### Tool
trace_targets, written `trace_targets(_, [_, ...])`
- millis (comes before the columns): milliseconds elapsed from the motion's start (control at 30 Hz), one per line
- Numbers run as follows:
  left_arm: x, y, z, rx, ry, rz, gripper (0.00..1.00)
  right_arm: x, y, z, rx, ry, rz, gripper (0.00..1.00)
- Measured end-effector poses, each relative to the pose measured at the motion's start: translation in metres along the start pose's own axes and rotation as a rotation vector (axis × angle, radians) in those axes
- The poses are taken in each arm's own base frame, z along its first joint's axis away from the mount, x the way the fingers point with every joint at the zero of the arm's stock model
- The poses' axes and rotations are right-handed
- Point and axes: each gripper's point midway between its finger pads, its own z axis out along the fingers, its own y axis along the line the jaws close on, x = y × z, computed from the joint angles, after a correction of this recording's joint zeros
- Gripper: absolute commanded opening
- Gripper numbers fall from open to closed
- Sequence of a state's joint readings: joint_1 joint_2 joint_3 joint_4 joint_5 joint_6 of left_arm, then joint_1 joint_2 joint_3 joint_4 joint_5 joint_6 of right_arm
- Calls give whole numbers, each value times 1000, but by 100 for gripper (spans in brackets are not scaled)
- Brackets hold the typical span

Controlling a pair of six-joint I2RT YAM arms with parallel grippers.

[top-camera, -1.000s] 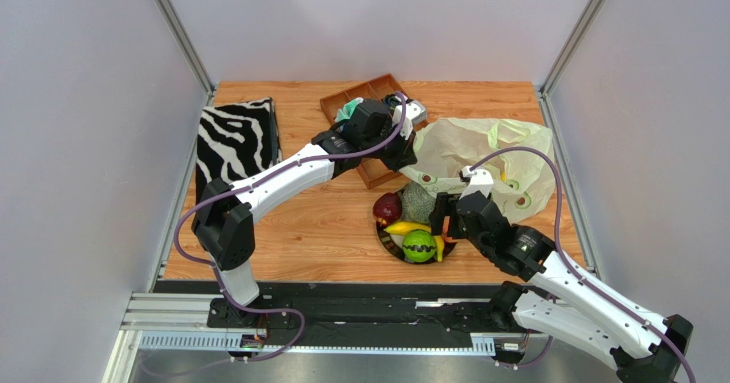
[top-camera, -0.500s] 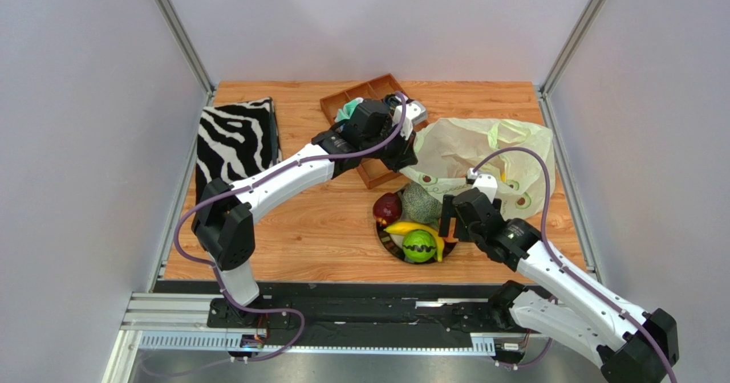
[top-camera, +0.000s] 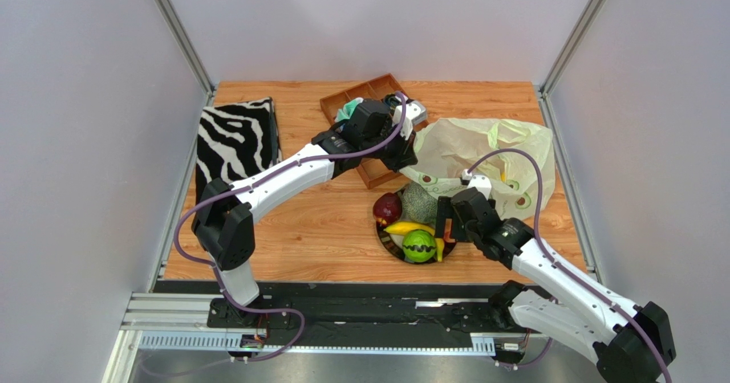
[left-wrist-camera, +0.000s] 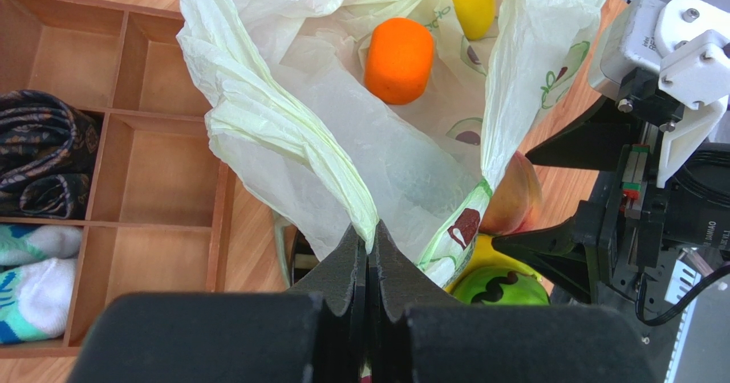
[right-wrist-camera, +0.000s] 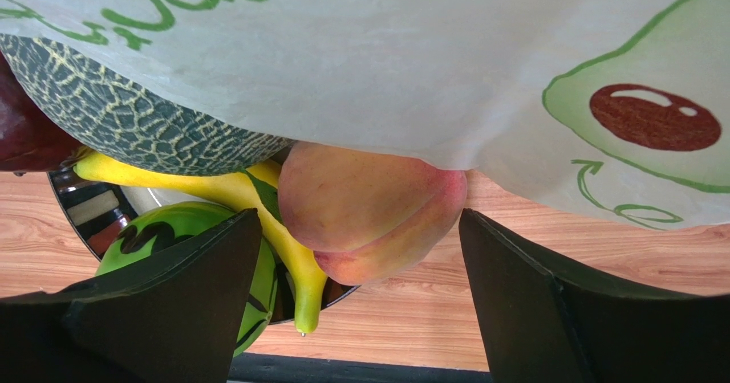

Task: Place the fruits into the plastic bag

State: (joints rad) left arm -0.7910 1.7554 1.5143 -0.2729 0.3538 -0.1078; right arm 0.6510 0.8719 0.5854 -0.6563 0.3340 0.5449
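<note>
Two arms: left end effector [left-wrist-camera: 370,233] pinches plastic bag [left-wrist-camera: 283,135]; right end effector [right-wrist-camera: 357,220] gapes wide facing the peach [right-wrist-camera: 368,197].

Bright, even overhead light, soft shadows, sharp focus, blurred near-lens wrist foregrounds.

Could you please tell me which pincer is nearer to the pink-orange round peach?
Right. The right pincer is open right at the peach; the left pincer pinches the pale green plastic bag farther back.

Bowl [top-camera: 378,228] of fruits [top-camera: 419,245] just before the plastic bag [top-camera: 480,148], compartment tray [top-camera: 377,86] behind-left, fabric box [top-camera: 236,135] far left.
</note>
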Motion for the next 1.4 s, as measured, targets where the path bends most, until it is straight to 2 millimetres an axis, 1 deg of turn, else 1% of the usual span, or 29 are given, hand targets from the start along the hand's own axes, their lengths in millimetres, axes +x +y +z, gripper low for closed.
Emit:
trace_targets(133, [0, 0, 0, 0, 0, 0, 0, 0, -1, 4, 2, -1, 7, 91])
trace_targets(300, [0, 0, 0, 0, 0, 0, 0, 6, -5, 12, 27, 25, 6, 91])
trace_targets(500, [0, 0, 0, 0, 0, 0, 0, 7, -5, 15, 26, 27, 9, 89])
trace_targets(600, [0, 0, 0, 0, 0, 0, 0, 6, -4, 16, 23, 26, 6, 82])
trace_targets(633, [0, 0, 0, 1, 0, 0, 0, 6, -4, 17, 22, 25, 5, 78])
trace_targets(733, [0, 0, 0, 1, 0, 0, 0, 6, -3, 17, 18, 26, 4, 70])
trace_targets(867, [0, -1, 0, 3, 0, 0, 0, 6, -3, 17, 17, 27, 4, 64])
trace_targets(1000, [0, -1, 0, 4, 0, 0, 0, 6, -3, 17, 17, 28, 4, 55])
trace_targets(1200, [0, -1, 0, 4, 0, 0, 0, 7, -5, 13, 22, 35, 1, 48])
trace_targets(1333, [0, -1, 0, 4, 0, 0, 0, 6, -8, 2, 16, 29, 6, 47])
trace_targets(1400, [0, -1, 0, 4, 0, 0, 0, 4, -7, -4, -4, 19, 15, 45])
